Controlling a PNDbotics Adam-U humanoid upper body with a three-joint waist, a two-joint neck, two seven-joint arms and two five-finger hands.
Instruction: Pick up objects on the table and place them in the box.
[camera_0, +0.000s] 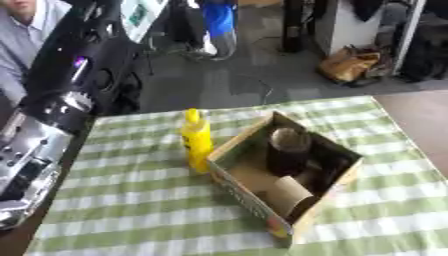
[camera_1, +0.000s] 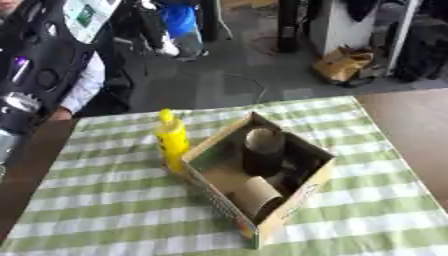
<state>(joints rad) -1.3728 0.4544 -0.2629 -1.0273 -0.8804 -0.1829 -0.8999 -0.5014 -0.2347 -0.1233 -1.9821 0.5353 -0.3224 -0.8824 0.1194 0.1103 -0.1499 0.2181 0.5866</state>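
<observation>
Standing upright, cap up and long axis vertical: yellow bottle (camera_0: 196, 140), touching the box (camera_0: 248, 196), below the left hand (camera_0: 24, 165); impossible to tell whether open or closed. Mostly floor in view between, bench edge well below that hand.

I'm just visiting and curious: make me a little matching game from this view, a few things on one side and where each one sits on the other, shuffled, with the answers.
Things:
1. yellow bottle
2. dark cylinder
3. cardboard tube
4. cardboard box

Places:
A. lying in the box at its near end
B. upright on the cloth, against the box's left outer wall
C. on the green checked cloth, open at the top
D. upright inside the box, toward its far end

Pairs: 1-B, 2-D, 3-A, 4-C
</observation>
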